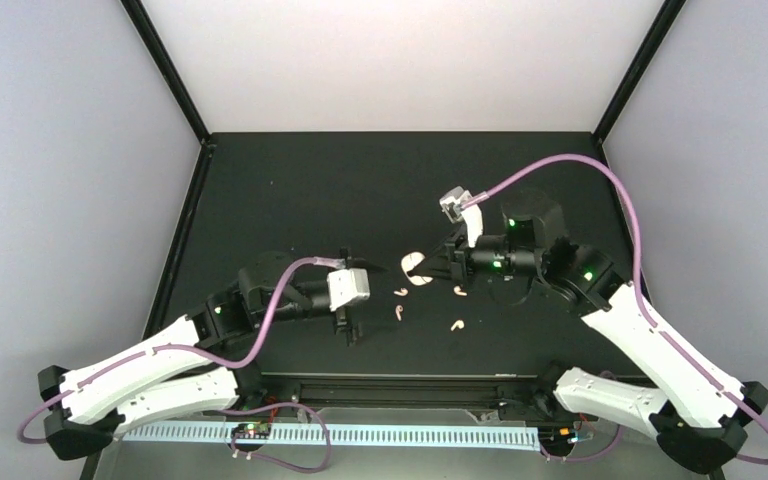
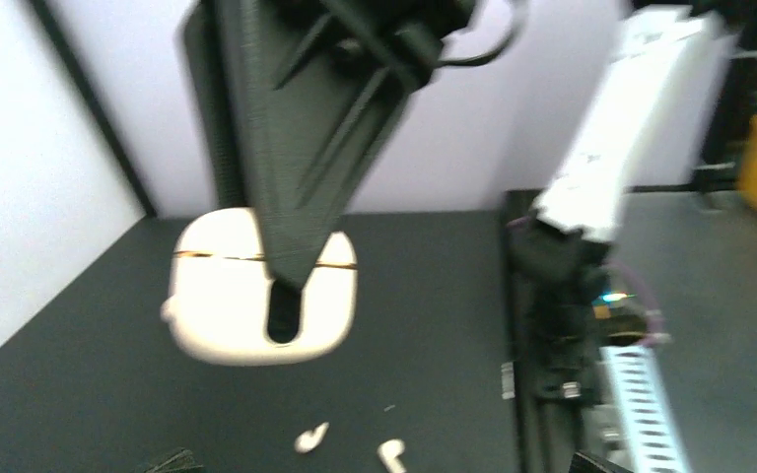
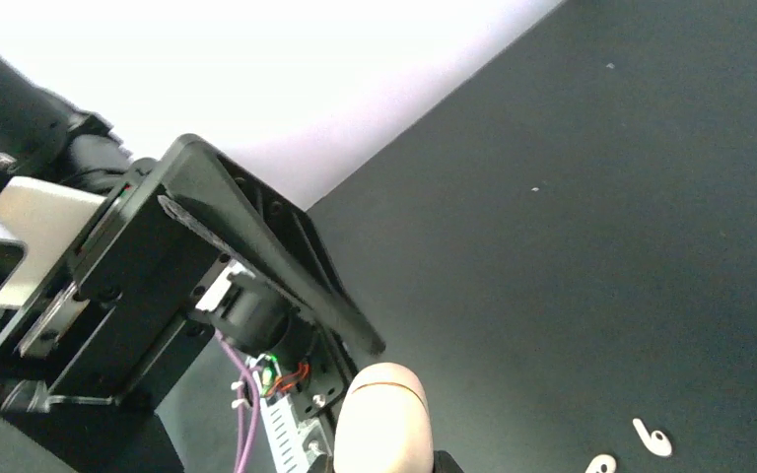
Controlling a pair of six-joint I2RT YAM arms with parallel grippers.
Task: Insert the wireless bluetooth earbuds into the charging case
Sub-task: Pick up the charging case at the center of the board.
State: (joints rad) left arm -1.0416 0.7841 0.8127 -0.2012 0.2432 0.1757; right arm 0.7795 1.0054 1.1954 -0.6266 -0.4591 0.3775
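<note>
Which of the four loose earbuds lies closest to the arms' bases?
The earbud lowest in the top view, the nearer of the two on the right arm's side; the other three lie farther out.

White-and-black arms, purple cables

Left arm jaws wide apart, right arm jaws gripping charging case

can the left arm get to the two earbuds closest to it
Probably yes: the left gripper is open and empty, and those two earbuds lie loose just beyond it with nothing between.
</note>
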